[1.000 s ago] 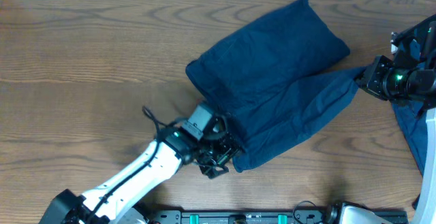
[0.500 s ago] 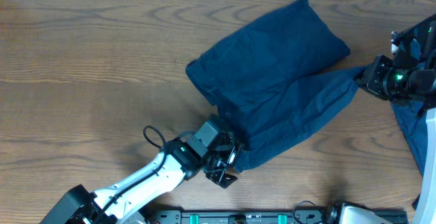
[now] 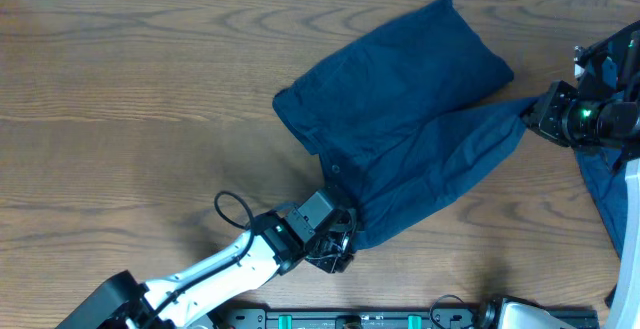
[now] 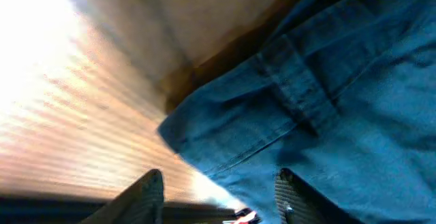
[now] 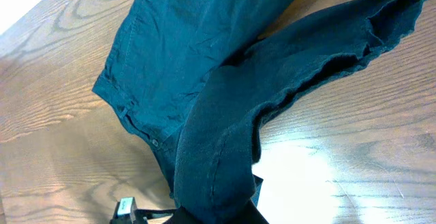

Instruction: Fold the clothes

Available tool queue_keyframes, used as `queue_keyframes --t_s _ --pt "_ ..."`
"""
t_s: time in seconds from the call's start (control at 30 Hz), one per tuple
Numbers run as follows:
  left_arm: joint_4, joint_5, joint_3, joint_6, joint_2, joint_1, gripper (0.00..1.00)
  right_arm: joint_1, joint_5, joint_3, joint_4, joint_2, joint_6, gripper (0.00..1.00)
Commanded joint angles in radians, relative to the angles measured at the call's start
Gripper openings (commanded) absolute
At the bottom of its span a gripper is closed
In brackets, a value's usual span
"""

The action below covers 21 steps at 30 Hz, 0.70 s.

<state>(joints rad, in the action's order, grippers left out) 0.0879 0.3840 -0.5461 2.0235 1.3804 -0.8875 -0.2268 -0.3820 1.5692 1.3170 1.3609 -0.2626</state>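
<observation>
count: two arms, one gripper on each; one pair of shorts with two legs; one bench under all of it.
left arm: white, comes in from the near edge and slants toward the middle; carries one black cable loop beside the wrist.
left gripper: sits at the nearest corner of the shorts, at the waistband end; fingers spread in the wrist view, with bare bench and the cloth's edge in the gap between them; no pinch on the cloth to be seen.
waistband: runs slantwise away from the left gripper; one belt loop sewn across it; one button on it, seen from the right wrist.
shorts, place: dark navy, spread on the bench right of the middle, waistband to the left, both legs to the right.
near leg: stretches rightward and narrows to a drawn point at its hem.
right gripper: pressed together on the hem of the near leg, near the bench's right edge; cloth rises from the bench to it.
right arm: black, enters from the right edge.
dark blue cloth: one strip at the right edge below the right arm, mostly cut off; cannot tell what it is.
far leg: lies on the bench, its hem toward the far right.
</observation>
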Motion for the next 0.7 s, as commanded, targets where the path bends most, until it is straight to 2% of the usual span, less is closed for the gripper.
queue_keyframes --t_s 0.0,0.23,0.37,0.43,0.6,0.63,0.67 --pt "-0.020 0.004 0.012 0.043 0.047 -0.003 0.52 0.011 -0.011 0.005 -0.008 0.000 0.009 0.01" --pt "-0.093 0.050 0.012 0.064 0.153 -0.039 0.59 0.011 -0.011 0.005 -0.007 0.000 0.009 0.01" --pt "-0.122 0.053 0.012 0.064 0.187 -0.039 0.58 0.011 -0.011 0.005 -0.006 0.000 0.009 0.01" --pt "-0.124 0.052 0.012 0.064 0.188 -0.039 0.50 0.011 -0.011 0.005 -0.005 0.000 0.009 0.01" --pt "-0.136 0.057 0.012 -0.021 0.186 -0.031 0.11 0.011 -0.010 0.005 -0.005 0.000 0.009 0.01" --pt "-0.140 0.064 0.012 -0.046 0.184 -0.026 0.06 0.011 -0.010 0.005 -0.006 0.000 0.009 0.01" --pt "-0.140 0.072 0.012 -0.064 0.179 -0.021 0.06 0.011 -0.010 0.005 -0.007 0.000 0.009 0.01"
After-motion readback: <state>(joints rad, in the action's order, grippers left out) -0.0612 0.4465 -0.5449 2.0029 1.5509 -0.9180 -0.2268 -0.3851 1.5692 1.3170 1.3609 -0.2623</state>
